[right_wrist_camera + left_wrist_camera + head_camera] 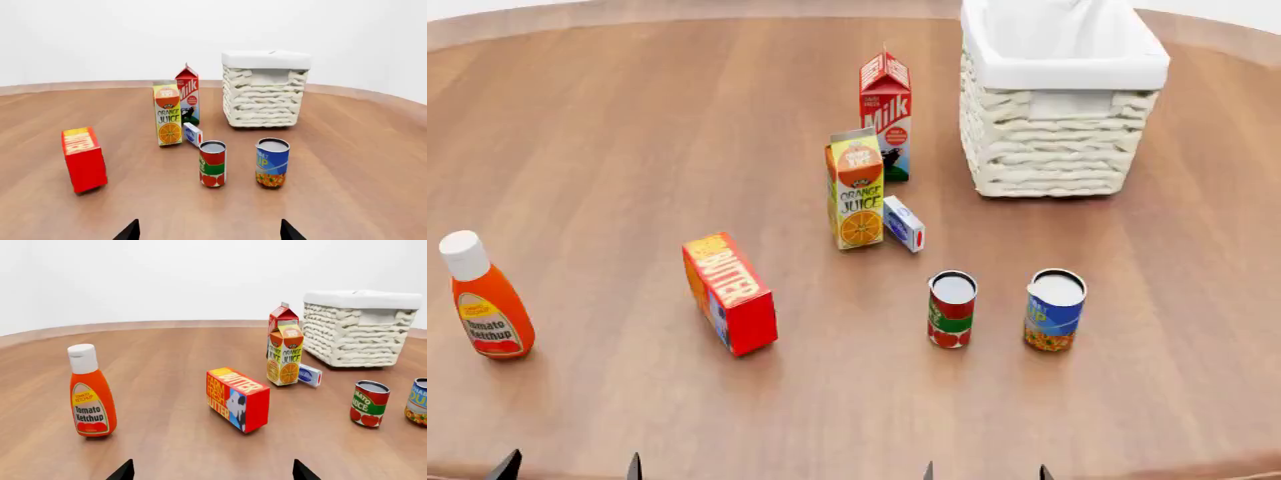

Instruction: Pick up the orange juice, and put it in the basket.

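Near the worktop's middle, your orange juice carton (857,189) stands untouched beside the wicker basket (1054,150); both tools gape empty.

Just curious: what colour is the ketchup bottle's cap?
White, clearest in the left wrist view: ketchup bottle.

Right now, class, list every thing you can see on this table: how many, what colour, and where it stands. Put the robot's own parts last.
Table: one, brown wood, under everything.
Basket: one, cream wicker, white liner, far right.
Milk: one, red and white, left of basket.
Orange juice: one, yellow-green, upright, in front of milk.
Small box: one, white and blue, lying beside the juice.
Butter box: one, red, centre left.
Ketchup: one, orange-red, white cap, far left.
Cans: two; red-green, blue, near right.
Left gripper, right gripper: dark jaws open, near edge, holding nothing.
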`<state>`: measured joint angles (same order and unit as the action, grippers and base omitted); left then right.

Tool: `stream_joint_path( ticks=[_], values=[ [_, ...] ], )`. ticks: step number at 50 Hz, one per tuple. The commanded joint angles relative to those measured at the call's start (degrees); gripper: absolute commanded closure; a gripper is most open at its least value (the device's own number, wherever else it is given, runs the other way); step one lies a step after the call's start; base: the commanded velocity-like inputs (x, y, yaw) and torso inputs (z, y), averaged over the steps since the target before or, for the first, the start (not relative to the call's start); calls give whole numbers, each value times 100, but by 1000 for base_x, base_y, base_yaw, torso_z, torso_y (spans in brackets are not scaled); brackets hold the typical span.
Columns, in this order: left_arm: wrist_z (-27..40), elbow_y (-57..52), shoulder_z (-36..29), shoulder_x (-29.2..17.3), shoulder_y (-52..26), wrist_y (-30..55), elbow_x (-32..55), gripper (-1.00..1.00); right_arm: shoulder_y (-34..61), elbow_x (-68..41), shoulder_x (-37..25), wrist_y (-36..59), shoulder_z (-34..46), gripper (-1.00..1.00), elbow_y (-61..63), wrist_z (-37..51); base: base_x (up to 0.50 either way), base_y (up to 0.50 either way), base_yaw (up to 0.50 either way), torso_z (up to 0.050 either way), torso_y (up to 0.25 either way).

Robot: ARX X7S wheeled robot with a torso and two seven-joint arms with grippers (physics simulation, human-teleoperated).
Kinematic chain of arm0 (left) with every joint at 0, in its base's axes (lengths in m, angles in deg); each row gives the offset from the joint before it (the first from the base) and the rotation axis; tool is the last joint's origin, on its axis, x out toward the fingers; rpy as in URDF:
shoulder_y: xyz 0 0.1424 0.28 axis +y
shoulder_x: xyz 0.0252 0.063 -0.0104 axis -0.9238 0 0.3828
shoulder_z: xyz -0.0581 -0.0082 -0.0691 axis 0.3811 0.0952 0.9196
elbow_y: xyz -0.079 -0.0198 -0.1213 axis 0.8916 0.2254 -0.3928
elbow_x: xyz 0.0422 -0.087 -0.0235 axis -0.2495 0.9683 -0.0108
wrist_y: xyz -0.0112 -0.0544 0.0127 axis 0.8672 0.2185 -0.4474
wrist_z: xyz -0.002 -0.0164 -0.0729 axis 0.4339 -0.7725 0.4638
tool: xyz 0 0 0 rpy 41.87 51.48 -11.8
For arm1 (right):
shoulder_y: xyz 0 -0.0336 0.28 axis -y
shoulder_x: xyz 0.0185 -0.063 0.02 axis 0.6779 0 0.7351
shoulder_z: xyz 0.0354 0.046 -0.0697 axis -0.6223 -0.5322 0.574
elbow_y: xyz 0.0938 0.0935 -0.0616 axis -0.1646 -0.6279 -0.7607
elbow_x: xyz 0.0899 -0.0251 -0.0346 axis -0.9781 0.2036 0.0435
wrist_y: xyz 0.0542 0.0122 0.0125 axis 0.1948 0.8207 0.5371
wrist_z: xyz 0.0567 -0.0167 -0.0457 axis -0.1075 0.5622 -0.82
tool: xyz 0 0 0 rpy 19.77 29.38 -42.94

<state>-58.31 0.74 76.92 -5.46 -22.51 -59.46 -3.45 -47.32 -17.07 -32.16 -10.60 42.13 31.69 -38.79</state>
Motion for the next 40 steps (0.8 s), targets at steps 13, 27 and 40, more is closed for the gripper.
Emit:
stream_joint_path(
  ticks=[13,27,40],
  values=[
    [327,4,-327,-281,-8,-12,281,-100,93,-488,-566,179,636,-100,248,585,53,0,0,0,0],
    [469,8,-471,-403,-17,-24,403,-100,103,-743,-650,303,680,-100,435,607,224,0,0,0,0],
    [568,12,-571,-488,-25,-35,488,-100,142,-827,-704,307,771,-100,452,655,244,0,0,0,0]
  ],
)
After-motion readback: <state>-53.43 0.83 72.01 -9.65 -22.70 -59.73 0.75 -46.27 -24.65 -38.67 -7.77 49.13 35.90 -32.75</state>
